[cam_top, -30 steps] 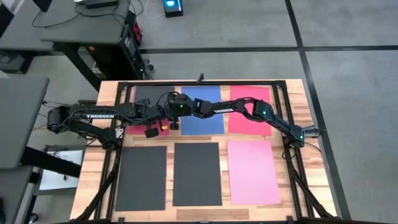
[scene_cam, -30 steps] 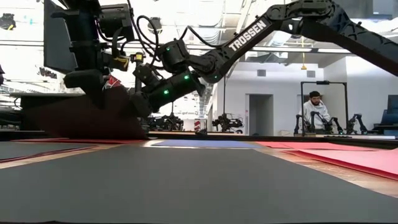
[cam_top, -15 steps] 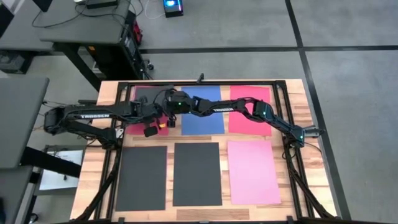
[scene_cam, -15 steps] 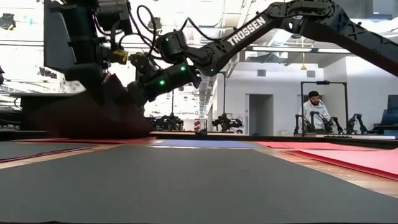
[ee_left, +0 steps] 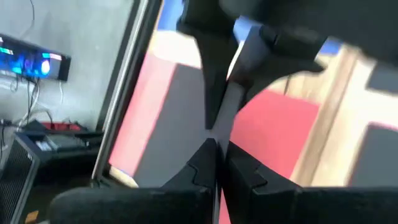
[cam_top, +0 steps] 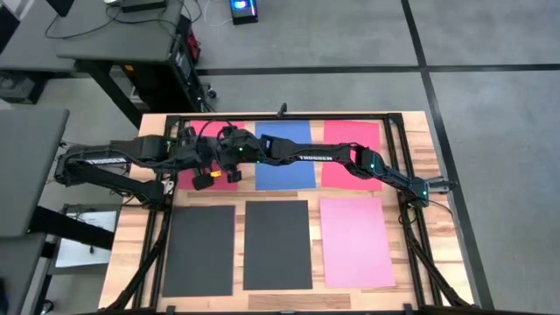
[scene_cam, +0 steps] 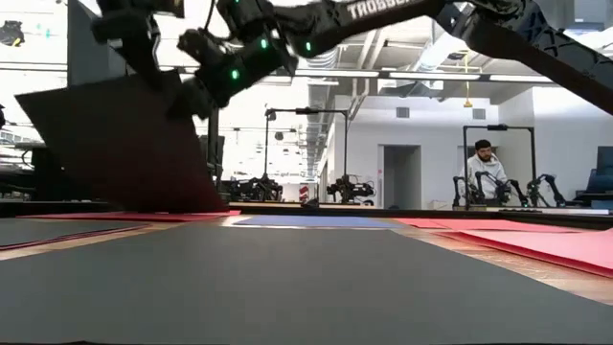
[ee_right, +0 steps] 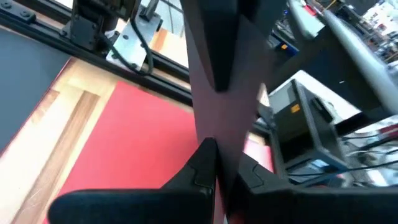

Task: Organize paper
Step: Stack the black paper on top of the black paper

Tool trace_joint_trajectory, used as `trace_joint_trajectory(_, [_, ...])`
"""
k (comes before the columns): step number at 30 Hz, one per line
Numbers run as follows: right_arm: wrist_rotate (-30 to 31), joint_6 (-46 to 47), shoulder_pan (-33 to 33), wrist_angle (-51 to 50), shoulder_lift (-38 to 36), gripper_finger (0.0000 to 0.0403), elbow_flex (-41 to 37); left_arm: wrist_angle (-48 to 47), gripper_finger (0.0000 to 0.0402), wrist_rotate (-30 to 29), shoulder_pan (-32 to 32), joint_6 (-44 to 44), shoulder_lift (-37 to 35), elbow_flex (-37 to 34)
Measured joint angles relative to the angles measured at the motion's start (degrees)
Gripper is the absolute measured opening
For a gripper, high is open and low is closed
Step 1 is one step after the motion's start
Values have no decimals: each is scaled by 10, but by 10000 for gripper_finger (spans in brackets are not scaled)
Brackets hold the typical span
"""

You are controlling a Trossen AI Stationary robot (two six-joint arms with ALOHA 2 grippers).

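Observation:
A dark grey sheet of paper (scene_cam: 120, 144) stands tilted above the far left of the table, over a red sheet (cam_top: 229, 180). Both grippers are shut on its upper edge: my left gripper (cam_top: 208, 166) (ee_left: 215, 152) and, close beside it, my right gripper (cam_top: 229, 157) (ee_right: 217, 158), whose arm reaches across from the right. The sheet's lower edge (scene_cam: 163, 205) comes down to the red sheet; I cannot tell whether they touch. A blue sheet (cam_top: 284, 153), another red one (cam_top: 350, 153), a pink one (cam_top: 357, 241) and two dark ones (cam_top: 199, 249) (cam_top: 277, 245) lie flat. My left gripper pinches the dark sheet's raised edge (ee_left: 220, 127) between its two fingers, coming slanting down from the table's left. The sheet hangs tilted below the fingers. My right gripper pinches the same raised edge (ee_right: 217, 121) a little farther right, coming nearly level from the table's right. The sheet spreads out beyond its fingers and hangs below them.
A black frame (cam_top: 280, 115) runs around the table's far edge and sides. Beyond the table stand other tables and a monitor (cam_top: 243, 9); a person (scene_cam: 484, 172) is at another robot station far back in the room.
Both grippers have risen, and my right one has also gone toward the table's left edge. The dark sheet has come up with them: its upper edge is much higher and it stands taller, while its lower edge stays down by the red sheet.

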Motion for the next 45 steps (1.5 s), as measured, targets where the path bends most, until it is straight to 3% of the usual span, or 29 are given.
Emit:
trace_joint_trajectory(8, [52,-30,33,-49,-68,0,-1,-82,0,-54,-81,-38,33,135])
trace_joint_trajectory(15, [72,-22,47,-95,-114,0,0,-85,0,-62,-127,-23,49,269])
trace_joint_trajectory(23, [72,23,81,-179,-161,0,-1,-82,0,-94,-170,4,48,354])
trace_joint_trajectory(30, [72,61,141,-224,-217,0,-1,-90,0,-95,-190,9,47,379])
trace_joint_trajectory(37, [114,97,211,-263,-263,0,-1,-98,0,-81,-216,-28,58,378])
trace_joint_trajectory(45, [145,167,288,-312,-275,0,-1,-105,0,-71,-304,-81,83,317])
